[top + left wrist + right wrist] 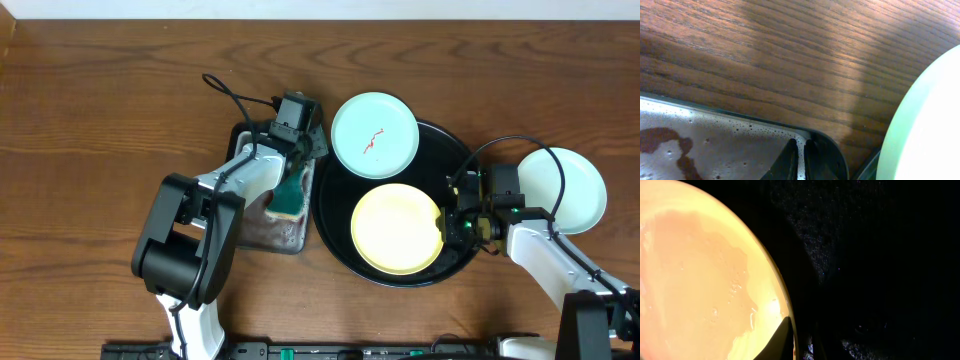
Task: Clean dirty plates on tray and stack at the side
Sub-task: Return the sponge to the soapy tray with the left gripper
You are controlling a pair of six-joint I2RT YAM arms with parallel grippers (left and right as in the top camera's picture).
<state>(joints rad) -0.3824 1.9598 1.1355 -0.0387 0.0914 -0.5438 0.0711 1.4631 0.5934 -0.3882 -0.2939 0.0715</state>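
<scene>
Now right gripper (445, 224) is at yellow plate's rim, still part open.

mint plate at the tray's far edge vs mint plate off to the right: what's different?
The far-edge mint plate carries a thin red smear; the right-hand mint plate looks clean. The far-edge mint plate overlaps the rim of the black tray; the right-hand mint plate lies outside it on the bare tabletop. Shared: both are pale mint, round, about the same size, lying flat.
</scene>
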